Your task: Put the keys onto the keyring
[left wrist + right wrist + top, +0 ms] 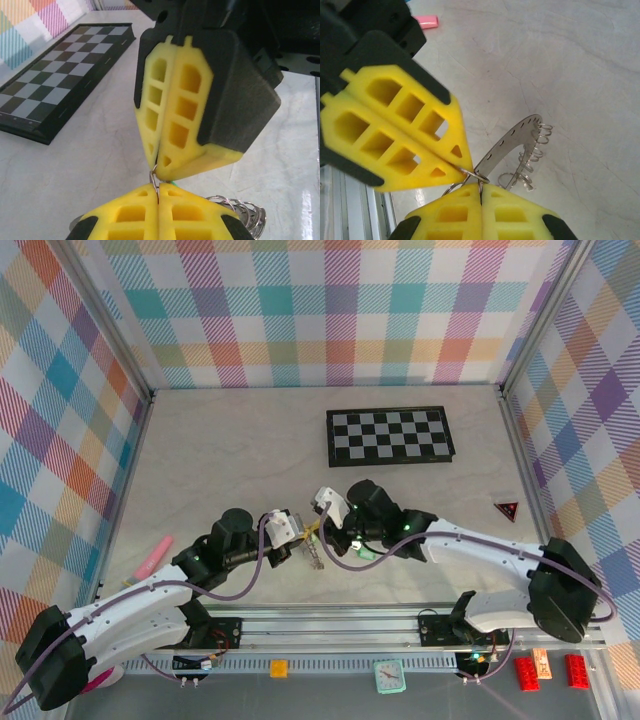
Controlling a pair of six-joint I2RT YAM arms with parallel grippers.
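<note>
Meeting tip to tip near the middle of the bench's (220, 460) near edge, the left end effector (158, 196) and right end effector (481, 189) were both clamped shut on one small wire loop (476, 175) touching the keyring (512, 137); whether any key was threaded could not be told.

keyring (512, 137): shiny bare metal | pincer fingers (210, 157): matt yellow plastic | table (230, 460): smooth, marbled

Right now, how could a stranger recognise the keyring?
Start at the checkerboard at the back of the table, then come forward to where both yellow jaws meet. The keyring is held there: the only curved grey metal strip, punched with holes and fringed with wire loops.
</note>
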